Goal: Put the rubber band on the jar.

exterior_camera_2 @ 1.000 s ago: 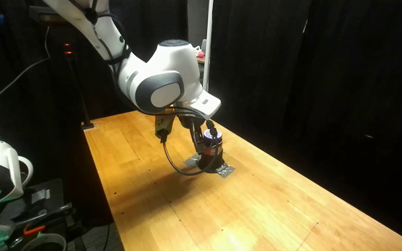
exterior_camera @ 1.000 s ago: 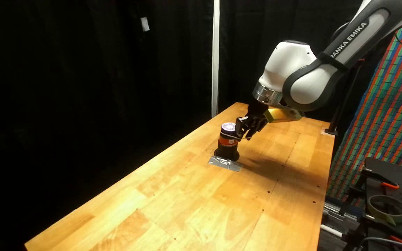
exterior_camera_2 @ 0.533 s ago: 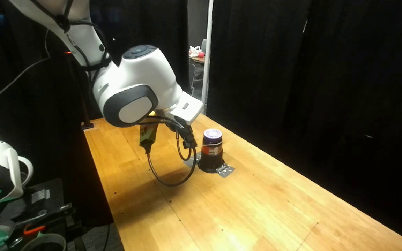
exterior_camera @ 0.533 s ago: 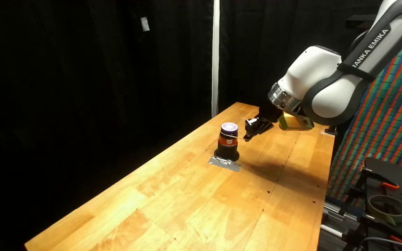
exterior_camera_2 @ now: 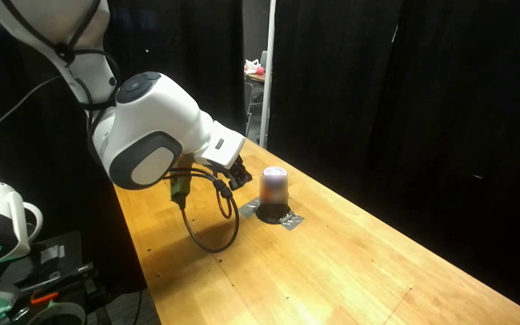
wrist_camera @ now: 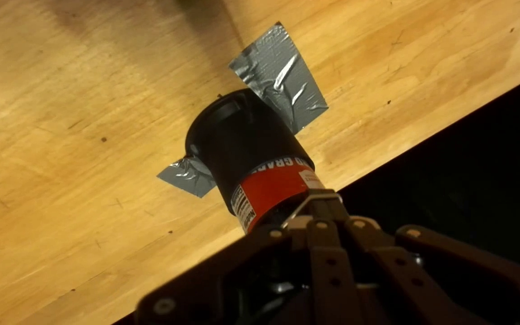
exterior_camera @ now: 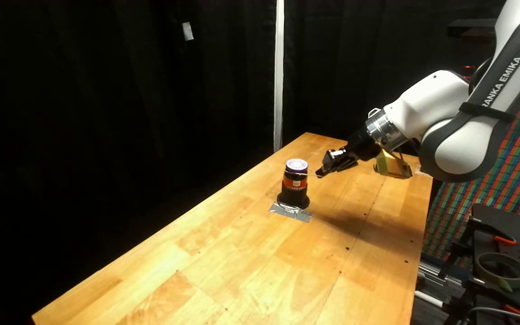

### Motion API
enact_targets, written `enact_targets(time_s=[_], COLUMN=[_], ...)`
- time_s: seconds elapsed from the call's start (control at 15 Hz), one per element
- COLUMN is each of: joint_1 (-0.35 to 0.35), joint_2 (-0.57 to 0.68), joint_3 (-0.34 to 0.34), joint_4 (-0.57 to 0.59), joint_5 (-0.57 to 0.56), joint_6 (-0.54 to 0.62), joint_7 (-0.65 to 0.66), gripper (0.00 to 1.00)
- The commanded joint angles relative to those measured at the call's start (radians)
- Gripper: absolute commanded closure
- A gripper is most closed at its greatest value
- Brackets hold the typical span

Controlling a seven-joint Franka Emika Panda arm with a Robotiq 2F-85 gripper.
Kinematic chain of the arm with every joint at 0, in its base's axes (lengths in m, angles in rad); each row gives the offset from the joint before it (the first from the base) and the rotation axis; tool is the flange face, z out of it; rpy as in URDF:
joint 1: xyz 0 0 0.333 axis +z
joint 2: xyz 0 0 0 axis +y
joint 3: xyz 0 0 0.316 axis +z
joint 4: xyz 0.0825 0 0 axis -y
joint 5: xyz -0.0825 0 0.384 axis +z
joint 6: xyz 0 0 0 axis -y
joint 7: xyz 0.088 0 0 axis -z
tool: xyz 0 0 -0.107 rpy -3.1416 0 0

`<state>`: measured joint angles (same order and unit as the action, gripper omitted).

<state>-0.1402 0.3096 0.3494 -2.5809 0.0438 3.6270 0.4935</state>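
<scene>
Jaws clenched, by the wrist view: tips together, pale rubber band [wrist_camera: 325, 197] caught at them; pinched between or hooked over, cannot tell. From the tips the strand runs taut and near level, in an exterior view, to the jar [exterior_camera: 294, 184], crossing its face close below the lid [exterior_camera: 297, 164]; the far side is hidden, though I take the band to loop round. Jar upright, long axis vertical, foot held by grey tape [wrist_camera: 282, 74] to the bench [exterior_camera: 251, 257], well in from both long edges, a little nearer the one by the dark curtain [exterior_camera: 151, 135]. Jaws sit apart from it, near, on the side toward the opposite long edge, over which the arm [exterior_camera: 434, 104] reaches in; they slant downward at the jar's upper part. Judgement: band largely placed, letting go of it is what remains. The move turns on strand height against the lid: kept level with or below that line, the band should spring in against the jar; drawn higher, it could ride up over the lid and come off
</scene>
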Motion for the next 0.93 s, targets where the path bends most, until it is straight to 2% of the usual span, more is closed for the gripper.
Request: enact_targets(time_s=[0.0, 0.07, 0.2, 0.53, 0.6, 0.67, 0.73, 0.87], joint_1=[-0.058, -0.032, -0.022, -0.016, -0.030, -0.046, -0.006, -0.011], joint_2=[0.036, 0.050, 0.076, 0.122, 0.118, 0.116, 0.118, 0.122], joint_3=[0.023, -0.015, -0.040, -0.065, -0.055, -0.046, -0.073, -0.071], joint_4=[-0.034, -0.033, -0.032, -0.027, -0.031, -0.031, -0.023, -0.024], joint_5=[-0.077, -0.096, -0.110, -0.143, -0.160, -0.189, -0.142, -0.164], joint_6=[0.156, 0.207, 0.279, 0.391, 0.361, 0.325, 0.329, 0.323], joint_7=[0.040, 0.054, 0.050, 0.064, 0.102, 0.141, 0.087, 0.120], gripper=[1.00, 1.00, 1.00, 1.00, 0.74, 0.73, 0.93, 0.77])
